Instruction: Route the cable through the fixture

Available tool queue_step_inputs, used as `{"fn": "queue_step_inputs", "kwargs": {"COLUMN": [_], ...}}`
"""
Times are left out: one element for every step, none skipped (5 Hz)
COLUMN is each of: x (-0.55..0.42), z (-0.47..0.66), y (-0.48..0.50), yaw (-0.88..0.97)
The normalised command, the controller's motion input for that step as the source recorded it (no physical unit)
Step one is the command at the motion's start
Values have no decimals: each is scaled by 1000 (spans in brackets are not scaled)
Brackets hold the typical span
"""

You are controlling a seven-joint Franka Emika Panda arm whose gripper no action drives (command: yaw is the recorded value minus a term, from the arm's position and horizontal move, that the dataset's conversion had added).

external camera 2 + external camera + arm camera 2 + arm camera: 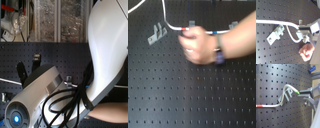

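Your cable [287, 88], thin white cord with a green-taped band and a red band, arches past the grey two-pronged fixture [285, 97]; the gripper [302, 95] pinches its green band.

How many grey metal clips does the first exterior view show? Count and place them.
3: the fixture at the first exterior view's left, the centre clip and right clip along the top. The person's arm may hide more.
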Motion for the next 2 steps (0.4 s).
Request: {"fn": "queue_step_inputs", "kwargs": {"x": [-13, 171], "z": [0, 179], "y": [14, -56], "yaw": [0, 543]}}
